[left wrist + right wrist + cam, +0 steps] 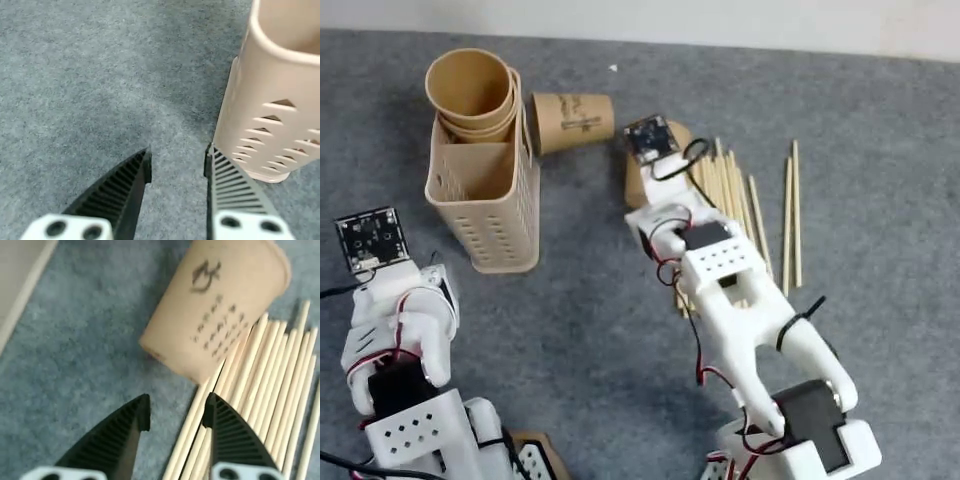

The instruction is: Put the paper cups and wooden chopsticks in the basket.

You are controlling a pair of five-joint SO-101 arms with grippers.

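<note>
The beige slotted basket stands at the left and holds stacked paper cups. One paper cup lies on its side just to the basket's right. Another cup lies on its side beside a pile of wooden chopsticks, partly under the right arm in the high view. My right gripper is open just above the carpet, one finger over the nearest chopsticks, a little short of that cup. My left gripper is open and holds nothing, well above the carpet beside the basket's wall.
Two more chopsticks lie apart at the right of the pile. Grey carpet covers the table. A strip of the basket's edge lies near the right gripper's cup.
</note>
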